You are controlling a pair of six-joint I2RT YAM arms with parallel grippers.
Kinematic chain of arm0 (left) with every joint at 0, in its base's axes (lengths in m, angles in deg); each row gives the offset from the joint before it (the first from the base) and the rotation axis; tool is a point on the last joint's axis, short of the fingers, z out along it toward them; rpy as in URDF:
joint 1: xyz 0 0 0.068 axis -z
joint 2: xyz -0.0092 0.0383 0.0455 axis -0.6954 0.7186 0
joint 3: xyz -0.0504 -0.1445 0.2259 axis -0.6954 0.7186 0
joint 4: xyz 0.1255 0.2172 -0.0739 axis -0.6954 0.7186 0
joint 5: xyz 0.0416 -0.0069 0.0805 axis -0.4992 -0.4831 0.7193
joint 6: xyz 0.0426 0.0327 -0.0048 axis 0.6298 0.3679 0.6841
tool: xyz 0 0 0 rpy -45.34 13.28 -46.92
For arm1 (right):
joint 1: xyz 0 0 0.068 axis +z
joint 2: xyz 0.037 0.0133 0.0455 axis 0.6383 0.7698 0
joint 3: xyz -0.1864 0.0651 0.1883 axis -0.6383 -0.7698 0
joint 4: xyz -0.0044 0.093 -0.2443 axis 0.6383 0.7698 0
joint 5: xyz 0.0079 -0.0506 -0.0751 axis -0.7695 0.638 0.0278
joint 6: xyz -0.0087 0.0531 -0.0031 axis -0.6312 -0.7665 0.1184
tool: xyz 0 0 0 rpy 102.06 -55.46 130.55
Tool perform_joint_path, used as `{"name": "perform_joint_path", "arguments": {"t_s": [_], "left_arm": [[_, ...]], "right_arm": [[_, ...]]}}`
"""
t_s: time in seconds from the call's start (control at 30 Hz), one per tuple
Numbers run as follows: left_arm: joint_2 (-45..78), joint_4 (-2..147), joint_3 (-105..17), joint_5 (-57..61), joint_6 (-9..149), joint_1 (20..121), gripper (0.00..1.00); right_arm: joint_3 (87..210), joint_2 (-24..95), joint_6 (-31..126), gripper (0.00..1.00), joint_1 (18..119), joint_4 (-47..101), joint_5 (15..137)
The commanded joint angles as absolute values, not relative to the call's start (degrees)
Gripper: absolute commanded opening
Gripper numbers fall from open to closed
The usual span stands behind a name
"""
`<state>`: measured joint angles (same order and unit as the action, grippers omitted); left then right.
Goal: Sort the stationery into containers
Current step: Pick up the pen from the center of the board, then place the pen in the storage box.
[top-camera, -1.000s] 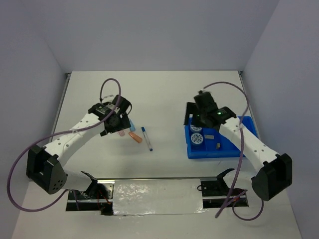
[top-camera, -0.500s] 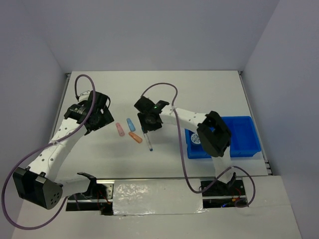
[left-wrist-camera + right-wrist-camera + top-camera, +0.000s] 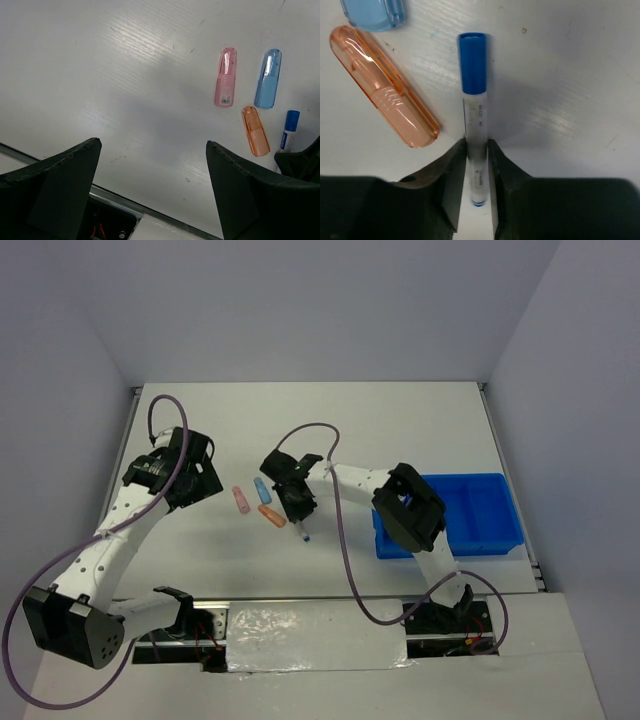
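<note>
The blue-capped white pen point(image 3: 475, 115) lies flat on the table, and my right gripper point(image 3: 477, 150) is shut on its white barrel, a finger pressing each side. Beside it lie an orange bar point(image 3: 385, 85) and a light-blue bar point(image 3: 372, 12). From above, the right gripper point(image 3: 295, 502) covers most of the pen point(image 3: 303, 535), with the orange bar point(image 3: 271, 516), the light-blue bar point(image 3: 263, 488) and a pink bar point(image 3: 241, 500) to its left. My left gripper point(image 3: 152, 145) hangs open over bare table, left of the bars. The blue tray point(image 3: 480, 515) stands at the right.
The right arm's elbow point(image 3: 408, 505) hangs over the tray's left end and hides what lies there. A metal strip point(image 3: 115, 200) runs along the table's front edge. Grey walls close the table at the back and both sides.
The right arm swung from the tray across to the pen, and its jaws closed on the barrel. The left arm drew back to the left, away from the bars.
</note>
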<state>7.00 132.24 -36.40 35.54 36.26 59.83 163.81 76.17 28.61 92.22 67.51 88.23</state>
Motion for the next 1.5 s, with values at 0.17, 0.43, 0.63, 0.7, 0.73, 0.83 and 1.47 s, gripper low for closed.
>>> {"name": "perform_joint_path", "arguments": {"t_s": [0.17, 0.43, 0.63, 0.7, 0.73, 0.83, 1.47], "left_arm": [[6.6, 130.7, -36.2, 33.7, 41.1, 58.8, 0.99], [6.3, 125.9, -33.9, 27.3, 44.7, 58.7, 0.97], [4.7, 122.9, -28.4, 20.4, 43.5, 58.7, 0.97], [3.3, 121.8, -26.5, 16.6, 43.1, 58.8, 0.96], [2.6, 121.5, -26.0, 15.5, 43.2, 58.8, 0.96], [0.6, 120.6, -25.4, 12.8, 44.9, 58.8, 0.97], [1.3, 115.9, -21.9, 10.4, 49.3, 58.7, 0.99]], "right_arm": [[159.8, 70.4, 29.8, 0.03, 91.7, 63.8, 85.2], [161.8, 48.8, 39.3, 0.0, 75.8, 82.8, 94.9], [158.5, 43.1, 40.9, 0.0, 57.9, 96.4, 111.7], [156.7, 42.6, 38.6, 0.0, 51.7, 98.0, 117.2], [156.1, 42.4, 36.9, 0.0, 48.9, 97.5, 118.3], [154.3, 39.8, 39.1, 0.01, 41.9, 94.0, 121.8], [133.8, 39.0, 48.5, 0.01, 36.1, 72.4, 122.5]]}}
